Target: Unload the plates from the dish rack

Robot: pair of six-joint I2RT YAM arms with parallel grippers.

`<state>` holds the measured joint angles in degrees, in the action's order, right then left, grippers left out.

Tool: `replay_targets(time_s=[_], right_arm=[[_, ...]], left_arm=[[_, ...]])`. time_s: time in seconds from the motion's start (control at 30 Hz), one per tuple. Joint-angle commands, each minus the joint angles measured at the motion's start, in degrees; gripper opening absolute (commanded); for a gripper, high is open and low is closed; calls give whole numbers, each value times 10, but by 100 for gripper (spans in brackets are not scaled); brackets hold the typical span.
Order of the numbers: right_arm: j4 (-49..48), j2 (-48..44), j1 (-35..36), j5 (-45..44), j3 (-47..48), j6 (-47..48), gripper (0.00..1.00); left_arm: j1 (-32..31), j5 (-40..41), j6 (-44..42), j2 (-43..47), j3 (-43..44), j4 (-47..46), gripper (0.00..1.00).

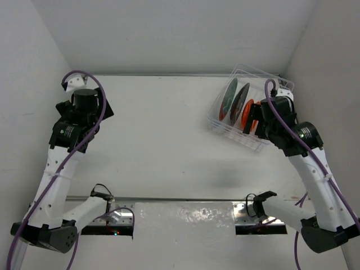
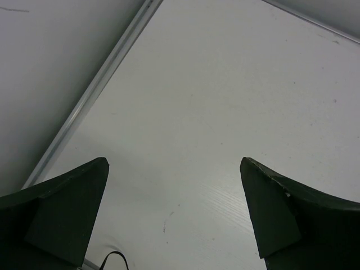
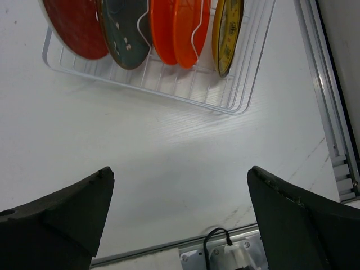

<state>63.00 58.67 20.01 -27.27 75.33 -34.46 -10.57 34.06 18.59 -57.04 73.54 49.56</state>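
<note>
Logging current state. Clear whitish wire dish rack (image 1: 236,135) sits skewed in far-R corner of white table (image 1: 169,146). Its far end is close to the back wall and the grey R wall (image 1: 332,67). Centre and L of tabletop are open.

Rack load, R wrist view, L to R:
- round red plate w/ pale rim (image 3: 76,28)
- dark teal plate w/ pale markings (image 3: 126,39)
- plain orange plate (image 3: 163,34)
- second orange disc (image 3: 188,28), tight beside the orange plate; can't tell if it is a separate plate
- yellow-amber plate w/ dark markings (image 3: 228,34)

All stand on edge btw thin upright prongs, and their upper parts are cut off by the frame. The yellow-amber one is nearest one end rim of the rack, the red one nearest the other.

R gripper (image 3: 180,171): fingers spread wide, nothing btw them. It hovers over bare table w/ the rack's long rim ahead of the fingertips, not touching. An open strip of table lies btw tips and rim. Metal edge rail (image 3: 323,84) runs up the R side of that view, near the rack's corner. Black cable loop (image 3: 216,236) lies low in that view.

L gripper (image 2: 174,163): fingers also wide apart and empty, over bare table on far-L side, well apart from the rack. Table-edge strip (image 2: 95,95) runs diagonally just beside it, w/ wall beyond. Free surface lies ahead and to its R.
</note>
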Motion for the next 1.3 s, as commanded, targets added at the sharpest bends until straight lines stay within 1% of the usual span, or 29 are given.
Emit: replay_targets(time_s=[0.0,0.13,0.2,0.23,0.27,0.3,0.33,0.37,0.43,0.5,0.63,0.67,0.73,0.77,0.8,0.83,0.93,1.07,1.13,1.17,1.2,1.27], right_arm=[[-23,5,-1,-16,-4,-16,99],[-53,13,-1,-10,-11,-12,99],[-99,16,-1,-2,-25,-13,99],[-135,27,-8,21,-35,-17,99],[-135,37,-18,41,-38,-19,99],[-172,50,-29,67,-38,-23,99],[-190,82,-55,111,-34,-32,99],[-225,98,-65,125,-29,-32,99],[-254,130,-86,140,-9,-41,98],[-278,182,-109,149,19,-52,96],[-334,249,-135,167,43,-70,90],[-351,264,-138,180,49,-70,84],[-357,311,-139,184,79,-71,79],[-351,327,-139,174,102,-71,73],[-343,354,-139,166,110,-76,71],[-342,364,-139,147,119,-76,67],[-337,395,-139,136,129,-76,61],[-342,418,-139,146,136,-73,34],[-342,416,-139,146,142,-76,24],[-340,410,-139,146,147,-76,14],[-340,406,-139,146,155,-76,11],[-325,400,-139,139,170,-77,10]], left_arm=[[-9,-7,8,2,6,-15,100],[-10,-15,11,3,0,-16,100],[-10,-29,11,4,-3,-17,100],[-10,-36,14,5,-5,-18,100],[-10,-40,17,5,-8,-20,100],[-10,-47,21,4,-9,-21,100],[-10,-65,21,2,-10,-24,100],[-10,-73,21,0,-9,-25,100],[-10,-84,21,0,-9,-26,100],[-9,-88,16,-1,-11,-25,100],[-9,-95,2,1,-22,-25,100],[-10,-96,-1,3,-28,-24,100],[-9,-98,-4,3,-33,-21,100],[-9,-99,-6,4,-37,-20,100],[-9,-100,-7,3,-38,-17,100],[-9,-100,-7,3,-37,-15,100],[-9,-100,-7,3,-36,-11,100],[-9,-101,-9,-2,-34,-12,100],[-9,-102,-9,-6,-30,-12,100],[-9,-102,-7,-10,-25,-11,100],[-9,-103,-6,-11,-19,-10,100],[-9,-109,-3,-18,-12,-10,100]])
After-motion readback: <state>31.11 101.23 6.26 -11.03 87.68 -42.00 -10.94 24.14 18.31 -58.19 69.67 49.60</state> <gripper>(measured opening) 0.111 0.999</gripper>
